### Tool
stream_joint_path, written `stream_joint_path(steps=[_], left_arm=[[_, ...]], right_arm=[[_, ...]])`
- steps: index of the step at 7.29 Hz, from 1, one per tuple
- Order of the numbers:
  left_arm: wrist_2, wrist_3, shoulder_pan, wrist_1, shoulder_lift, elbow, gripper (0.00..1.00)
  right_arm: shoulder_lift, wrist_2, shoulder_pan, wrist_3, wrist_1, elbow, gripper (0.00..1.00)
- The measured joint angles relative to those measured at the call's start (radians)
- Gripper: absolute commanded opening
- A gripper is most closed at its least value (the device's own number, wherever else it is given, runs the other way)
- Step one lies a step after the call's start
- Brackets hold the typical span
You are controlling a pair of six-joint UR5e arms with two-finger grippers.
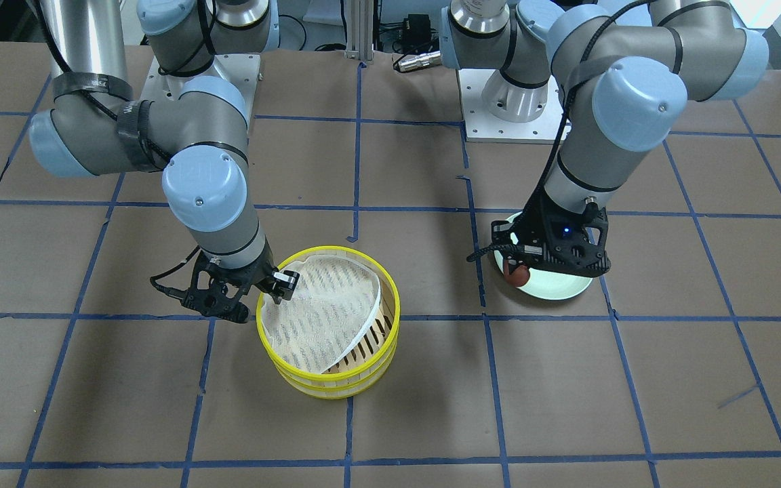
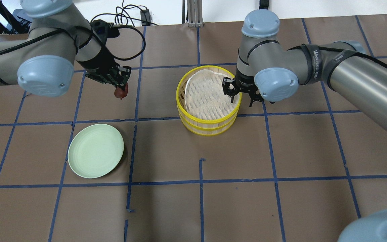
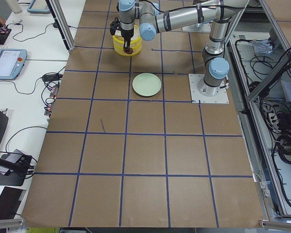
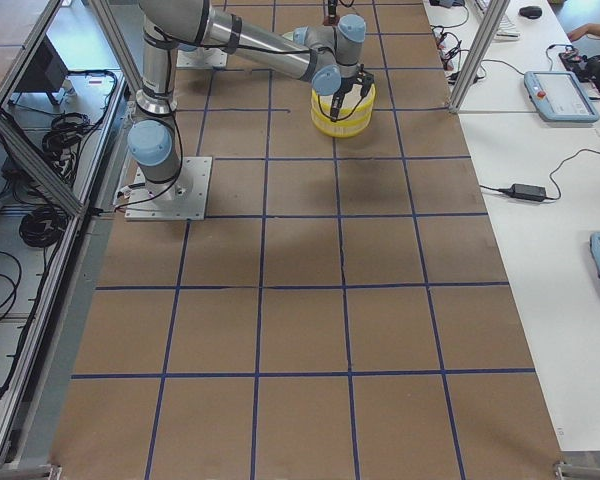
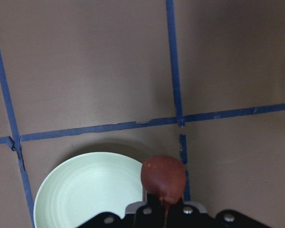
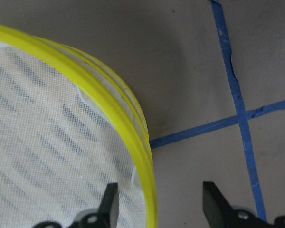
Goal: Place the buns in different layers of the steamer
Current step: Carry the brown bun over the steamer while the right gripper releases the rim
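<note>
**Brown bun lifted, right pincer above the steamer rim**

The left pincer (image 2: pixel 121 86) is clamped on the reddish-brown bun (image 5: pixel 163 178), which hangs from its tips, clear of the table (image 2: pixel 281 151). Below the pincer lies the pale green plate (image 5: pixel 80 185), bare, with the bun over its edge. The steamer (image 2: pixel 193 124) stands well apart from this pincer, off toward the other arm.

The right pincer (image 6: pixel 160 199) is spread wide and grips nothing. Its fingers (image 6: pixel 111 202) hover above the yellow rim of the top layer (image 2: pixel 207 121), one over the liner sheet (image 1: pixel 323 312), the other outside the wall. The rim passes below them, and neither finger presses on it. The sheet is curled up at the side away from this pincer, baring the slats there. The lower layer (image 1: pixel 326 392) sits directly under the top one. The white bun shows in no view, and whether it lies in the covered lower layer cannot be told.

The step in hand looks like carrying the brown bun across to the steamer while the right pincer moves off the rim to clear the way. If that is right, the right pincer needs to draw clear of the basket without catching the sheet. The left needs to bring the bun over the basket and come down clear of the right pincer's fingers before it lets go.
</note>
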Motion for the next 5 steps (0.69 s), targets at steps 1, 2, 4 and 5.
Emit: stream_joint_path(steps=[1, 2, 4, 5], left_arm=[[-0.016, -0.104, -0.058, 0.002, -0.004, 0.028, 0.09], [-0.028, -0.219, -0.115, 0.01, -0.011, 0.044, 0.09], [-0.072, -0.397, -0.197, 0.066, -0.032, 0.054, 0.09], [-0.083, -0.463, -0.239, 0.122, -0.058, 0.055, 0.09]], right_arm=[[-0.033, 0.004, -0.026, -0.043, 0.034, -0.018, 1.0], [-0.08, 0.009, -0.071, -0.141, 0.1, -0.041, 1.0], [-0.207, 0.013, -0.164, -0.303, 0.258, -0.089, 1.0], [-0.257, 0.013, -0.184, -0.338, 0.307, -0.105, 1.0]])
